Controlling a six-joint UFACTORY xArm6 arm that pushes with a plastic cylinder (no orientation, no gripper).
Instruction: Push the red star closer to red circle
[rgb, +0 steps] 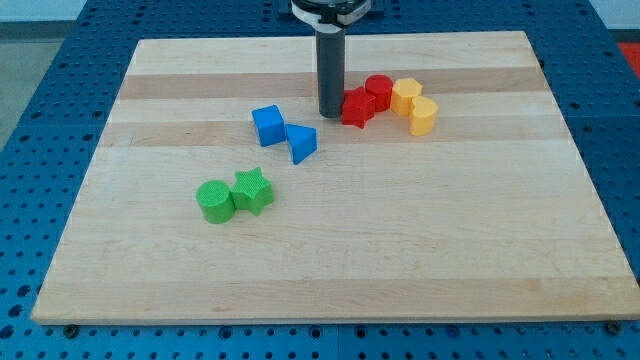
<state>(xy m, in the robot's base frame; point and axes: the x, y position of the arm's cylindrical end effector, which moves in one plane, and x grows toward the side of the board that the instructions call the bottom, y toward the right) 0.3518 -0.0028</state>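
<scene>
Two red blocks already touch: the red star (357, 107) sits against the red circle (378, 90), my tip (329, 114) at the star's left edge; pushing further risks shoving both into the yellow blocks (414, 105); no hand exists to judge.

My tip (330, 116) touching view-left side of red star (358, 108). Red circle (379, 90) right of tip, just past star, touching it. Upper yellow block (405, 95) and lower yellow block (424, 116) further right. Blue cube (268, 125) and blue triangle (300, 143) near, lower left of tip. Green circle (214, 201) and green star (253, 190) well apart from tip, lower left, side by side. All on worktop (500, 250).
</scene>
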